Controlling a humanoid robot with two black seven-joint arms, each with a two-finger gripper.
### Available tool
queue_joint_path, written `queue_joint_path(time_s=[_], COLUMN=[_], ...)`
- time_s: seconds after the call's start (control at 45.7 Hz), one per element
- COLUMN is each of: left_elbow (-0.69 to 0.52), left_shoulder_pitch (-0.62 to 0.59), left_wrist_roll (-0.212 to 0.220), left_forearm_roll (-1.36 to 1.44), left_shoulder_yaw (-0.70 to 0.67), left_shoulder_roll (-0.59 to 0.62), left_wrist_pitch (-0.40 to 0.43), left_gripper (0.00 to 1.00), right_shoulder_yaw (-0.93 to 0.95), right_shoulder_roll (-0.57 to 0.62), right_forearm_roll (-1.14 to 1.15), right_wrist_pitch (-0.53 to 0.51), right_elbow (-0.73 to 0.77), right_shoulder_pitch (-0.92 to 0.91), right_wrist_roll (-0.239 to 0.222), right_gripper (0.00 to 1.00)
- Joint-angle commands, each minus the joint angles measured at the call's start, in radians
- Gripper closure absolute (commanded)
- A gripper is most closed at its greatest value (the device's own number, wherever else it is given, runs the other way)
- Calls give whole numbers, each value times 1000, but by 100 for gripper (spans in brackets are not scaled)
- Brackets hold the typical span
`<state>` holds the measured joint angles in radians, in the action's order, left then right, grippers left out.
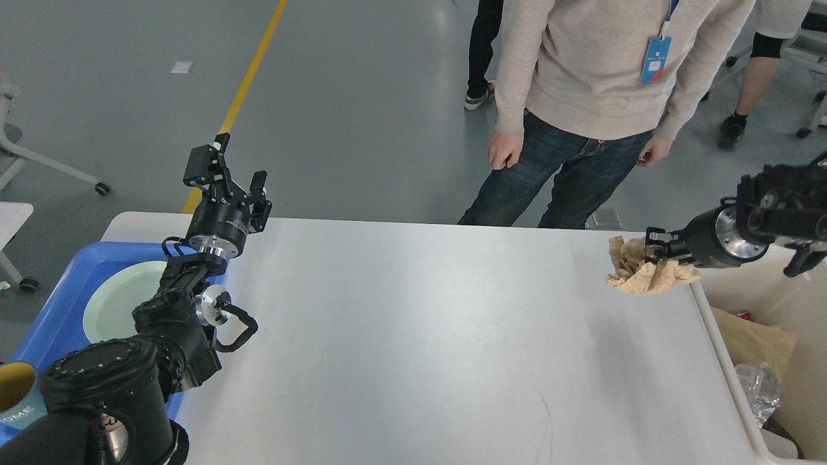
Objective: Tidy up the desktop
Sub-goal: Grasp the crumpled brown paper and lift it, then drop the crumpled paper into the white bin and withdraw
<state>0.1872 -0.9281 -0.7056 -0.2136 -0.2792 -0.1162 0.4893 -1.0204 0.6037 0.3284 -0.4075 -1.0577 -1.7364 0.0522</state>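
The desktop [413, 336] is a large white tabletop filling the middle of the head view. My right gripper [654, 250] is shut on a crumpled brown paper ball [639, 271] and holds it lifted above the desktop's far right corner. My left gripper [229, 174] is raised over the desktop's far left corner, its two fingers apart and nothing between them.
A blue tray [58, 303] with a pale green plate [119, 297] and a yellow-lined cup [16, 391] sits at the left. An off-white bin [743, 381] holding brown paper and clear plastic stands at the right. A person [581, 97] stands behind the far edge.
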Motion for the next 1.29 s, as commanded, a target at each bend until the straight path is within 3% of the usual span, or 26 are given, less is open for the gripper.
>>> queue_joint_path(time_s=[0.0, 0.197, 0.35, 0.481, 0.7, 0.832, 0.875, 0.919, 0.963, 1.051, 1.138, 1.269], left_elbow=[0, 0, 0, 0, 0, 0, 0, 0, 0, 0, 0, 0], left_shoulder_pitch=[0, 0, 0, 0, 0, 0, 0, 0, 0, 0, 0, 0], left_wrist_roll=[0, 0, 0, 0, 0, 0, 0, 0, 0, 0, 0, 0], left_forearm_roll=[-1, 0, 0, -1, 0, 0, 0, 0, 0, 0, 0, 0], left_shoulder_yaw=[0, 0, 0, 0, 0, 0, 0, 0, 0, 0, 0, 0], left_shoulder_roll=[0, 1, 0, 0, 0, 0, 0, 0, 0, 0, 0, 0], left_wrist_pitch=[0, 0, 0, 0, 0, 0, 0, 0, 0, 0, 0, 0], left_gripper=[3, 3, 3, 3, 3, 3, 3, 3, 3, 3, 3, 3], right_shoulder_yaw=[31, 56, 49, 59, 105, 216, 264, 316, 367, 440, 485, 497], right_shoulder_roll=[99, 180, 180, 172, 130, 81, 56, 33, 13, -25, -45, -47], right_forearm_roll=[0, 8, 14, 0, -6, -6, -6, -6, -6, -6, -6, -6], right_wrist_pitch=[-137, -225, -183, -42, 318, 398, 413, 417, 418, 418, 420, 420], right_elbow=[2, 15, 146, 307, 488, 607, 649, 697, 746, 814, 852, 858], right_shoulder_pitch=[-161, -288, -158, 96, 542, 751, 807, 857, 905, 978, 1023, 1029], right_wrist_roll=[0, -2, -11, -12, -11, -11, -11, -11, -11, -11, -9, -9], right_gripper=[100, 100, 100, 100, 100, 98, 76, 47, 31, 25, 8, 1])
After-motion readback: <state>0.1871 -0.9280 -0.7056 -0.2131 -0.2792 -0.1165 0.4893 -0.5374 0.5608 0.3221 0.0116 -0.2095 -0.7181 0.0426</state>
